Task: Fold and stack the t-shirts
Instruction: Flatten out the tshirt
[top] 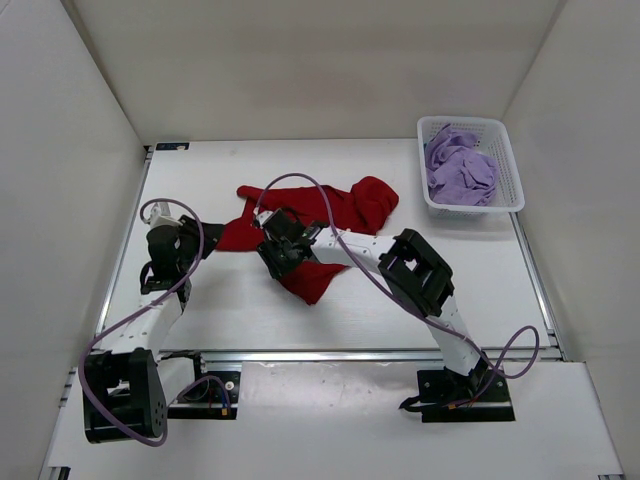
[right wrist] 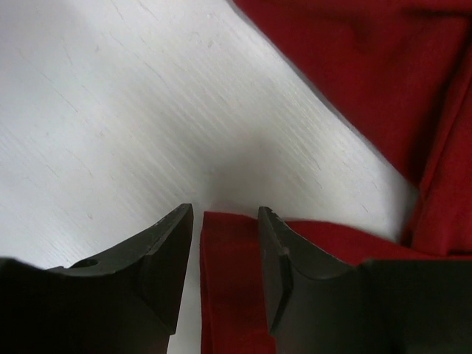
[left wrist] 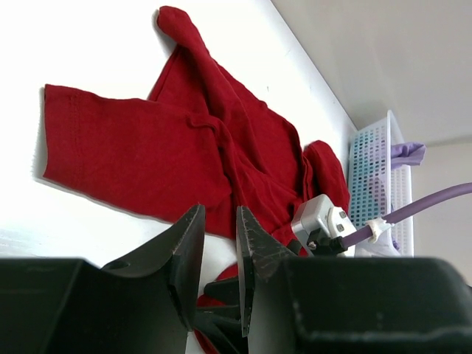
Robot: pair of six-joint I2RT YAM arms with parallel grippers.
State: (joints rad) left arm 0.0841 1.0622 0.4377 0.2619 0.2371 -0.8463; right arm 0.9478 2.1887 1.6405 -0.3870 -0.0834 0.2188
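Note:
The deep red t-shirt (top: 345,205) lies crumpled across the middle of the table, one flap reaching toward the near side. My left gripper (top: 205,238) hovers at the shirt's left edge. In the left wrist view its fingers (left wrist: 217,214) stand a narrow gap apart with nothing between them, the red shirt (left wrist: 147,155) spread beyond. My right gripper (top: 272,255) is low over the shirt's middle. Its jaws (right wrist: 225,214) are open astride an edge of red cloth (right wrist: 228,280), with a small gap only on the left side. The lavender shirt (top: 460,168) lies bunched in the basket. The teal shirt is out of view.
The white mesh basket (top: 470,205) stands at the far right corner of the table and shows in the left wrist view as the basket (left wrist: 372,162). White walls enclose the table on three sides. The right arm's wrist (left wrist: 321,221) and purple cable lie just beyond my left fingers.

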